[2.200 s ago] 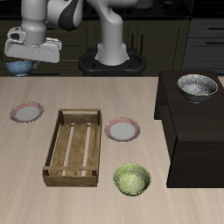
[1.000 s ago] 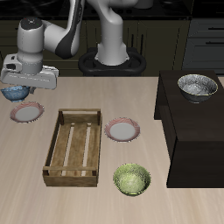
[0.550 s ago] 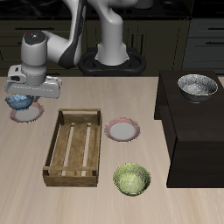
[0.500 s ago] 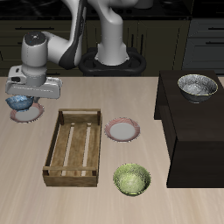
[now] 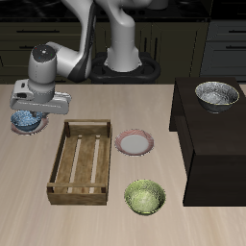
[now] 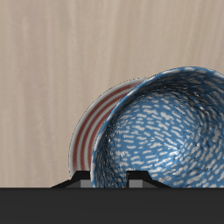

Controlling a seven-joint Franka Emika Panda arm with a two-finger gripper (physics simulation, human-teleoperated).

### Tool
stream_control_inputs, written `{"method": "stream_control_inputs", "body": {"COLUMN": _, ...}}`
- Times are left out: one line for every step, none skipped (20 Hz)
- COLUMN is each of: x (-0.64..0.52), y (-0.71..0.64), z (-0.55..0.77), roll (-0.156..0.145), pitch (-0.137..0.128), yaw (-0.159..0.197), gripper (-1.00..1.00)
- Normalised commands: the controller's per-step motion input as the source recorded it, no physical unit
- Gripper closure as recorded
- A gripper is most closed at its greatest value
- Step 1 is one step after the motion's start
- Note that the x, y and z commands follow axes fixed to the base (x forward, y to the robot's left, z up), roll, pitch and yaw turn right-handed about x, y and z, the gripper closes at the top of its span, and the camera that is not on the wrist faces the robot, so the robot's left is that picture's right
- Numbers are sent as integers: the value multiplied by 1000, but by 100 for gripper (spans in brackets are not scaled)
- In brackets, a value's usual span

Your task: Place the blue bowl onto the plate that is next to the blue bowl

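Blue bowl: the blue bowl [image 5: 26, 121] sat low over the plate [image 5: 36, 129], mouth up and level; being round, it showed no long axis. Whether its base touched the plate could not be told.
Bowl, wrist view: the blue bowl [image 6: 166, 131] showed its speckled inside straight to the camera, and it covered most of the plate [image 6: 94, 125], of which only a red-striped crescent of rim showed to one side.
Gripper: the gripper [image 5: 26, 113] stood right over the bowl, pointing down, and its fingers [image 6: 134, 178] were open astride the bowl's rim, one tip inside and one outside.
Plate: it lay on the table [image 5: 192, 226] near the back, beside the wooden crate [image 5: 83, 160].
Second plate: the other plate [image 5: 135, 143] lay bare on the far side of the crate, just beside it.
Olive-green bowl: the olive-green bowl [image 5: 144, 198] stood upright nearer the table's front edge, near the crate's corner.
Grey-white bowl: the grey-white patterned bowl [image 5: 217, 95] stood on top of the dark cabinet [image 5: 211, 144], well apart from the blue one.
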Motion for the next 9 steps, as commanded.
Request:
{"method": "stream_control_inputs", "body": {"x": -87, "y": 149, "z": -119, "roll": 24, "pitch": -7, "yaw": 98, "gripper": -100}}
{"method": "stream_control_inputs", "body": {"x": -52, "y": 23, "z": -8, "roll": 12, "pitch": 32, "yaw": -19, "gripper": -100}}
{"method": "stream_control_inputs", "body": {"x": -121, "y": 42, "z": 35, "roll": -3, "pitch": 22, "yaw": -54, "gripper": -100}}
{"method": "stream_control_inputs", "body": {"x": -114, "y": 219, "z": 131, "roll": 56, "pitch": -34, "yaw": 25, "gripper": -100}}
{"method": "stream_control_inputs", "body": {"x": -152, "y": 265, "z": 230, "roll": 41, "pitch": -4, "yaw": -14, "gripper": -100}}
{"method": "stream_control_inputs", "body": {"x": -55, "y": 196, "z": 186, "roll": 38, "pitch": -38, "yaw": 20, "gripper": -100}}
{"method": "stream_control_inputs", "body": {"x": -85, "y": 180, "z": 174, "roll": 32, "pitch": -3, "yaw": -29, "gripper": -100}}
{"method": "stream_control_inputs", "body": {"x": -136, "y": 222, "z": 238, "roll": 16, "pitch": -51, "yaw": 30, "gripper": -100}}
{"method": "stream_control_inputs", "body": {"x": -97, "y": 137, "z": 200, "roll": 24, "pitch": -26, "yaw": -19, "gripper": -100}}
